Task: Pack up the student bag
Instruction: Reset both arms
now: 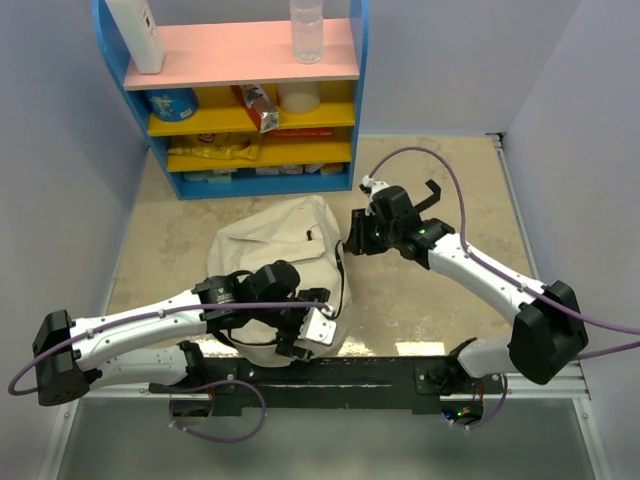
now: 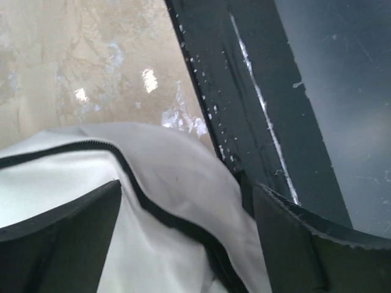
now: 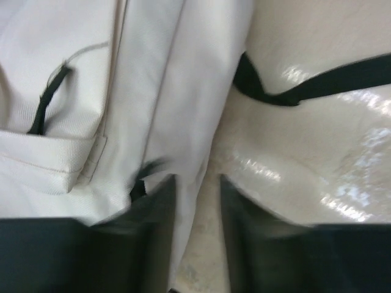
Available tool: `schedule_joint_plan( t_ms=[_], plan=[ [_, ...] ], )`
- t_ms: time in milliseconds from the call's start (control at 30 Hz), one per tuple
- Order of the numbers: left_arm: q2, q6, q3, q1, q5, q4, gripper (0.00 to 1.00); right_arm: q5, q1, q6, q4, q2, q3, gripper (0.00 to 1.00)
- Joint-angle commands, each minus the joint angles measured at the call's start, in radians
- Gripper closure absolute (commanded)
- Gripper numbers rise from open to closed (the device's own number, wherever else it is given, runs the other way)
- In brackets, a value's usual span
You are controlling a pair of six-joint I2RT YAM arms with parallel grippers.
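Observation:
The student bag, a cream fabric backpack with black zipper lines, lies in the middle of the table. My left gripper hangs over its near right corner. In the left wrist view, that gripper is wide open above the bag's fabric and a black zipper line. My right gripper is at the bag's far right edge. In the right wrist view, the right gripper is open a little, with the bag's fabric edge lying loose in the gap. A black strap crosses the table.
A blue shelf unit stands at the back, with a white container and a clear bottle on its pink top and snack packs below. A black base rail runs along the near edge. Grey walls close both sides.

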Motion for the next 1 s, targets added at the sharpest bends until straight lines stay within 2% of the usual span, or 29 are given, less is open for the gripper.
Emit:
schedule_joint_plan(
  t_ms=[0, 67, 100, 167, 233, 267, 300, 400, 433, 467, 600, 733, 967],
  plan=[
    [0.018, -0.066, 0.089, 0.038, -0.066, 0.024, 0.00, 0.111, -0.043, -0.022, 0.107, -0.078, 0.043, 0.49],
    [0.029, -0.060, 0.153, 0.061, -0.135, 0.016, 0.00, 0.111, -0.051, -0.020, 0.101, -0.094, 0.038, 0.34],
    [0.045, -0.063, 0.181, 0.075, -0.160, 0.016, 0.00, 0.111, -0.057, -0.022, 0.090, -0.110, 0.037, 0.31],
    [0.064, -0.078, 0.273, 0.144, -0.188, 0.001, 0.00, 0.111, -0.113, -0.011, 0.081, -0.124, 0.034, 0.28],
    [0.099, -0.115, 0.334, 0.199, -0.177, -0.028, 0.00, 0.019, -0.198, 0.010, 0.093, -0.145, 0.026, 0.28],
    [0.110, -0.124, 0.397, 0.246, -0.180, -0.040, 0.00, -0.016, -0.292, 0.027, 0.105, -0.151, 0.015, 0.26],
    [0.140, -0.132, 0.432, 0.276, -0.178, -0.059, 0.00, -0.038, -0.333, 0.029, 0.117, -0.154, 0.014, 0.25],
    [0.222, -0.133, 0.586, 0.398, -0.155, -0.167, 0.00, -0.063, -0.384, -0.011, 0.102, -0.145, 0.055, 0.19],
    [0.239, -0.136, 0.621, 0.429, -0.133, -0.215, 0.00, -0.070, -0.382, -0.020, 0.096, -0.145, 0.067, 0.16],
    [0.253, -0.142, 0.671, 0.487, -0.125, -0.232, 0.00, -0.104, -0.382, -0.016, 0.107, -0.153, 0.064, 0.01],
    [0.253, -0.196, 0.683, 0.601, -0.102, -0.251, 0.00, -0.076, -0.379, 0.000, 0.104, -0.154, 0.052, 0.01],
    [0.202, -0.204, 0.603, 0.722, -0.016, -0.246, 0.00, -0.044, -0.379, -0.025, 0.062, -0.151, 0.073, 0.01],
    [0.185, -0.135, 0.546, 0.928, 0.148, -0.356, 0.00, -0.046, -0.381, -0.011, 0.111, -0.203, 0.024, 0.01]
  ],
)
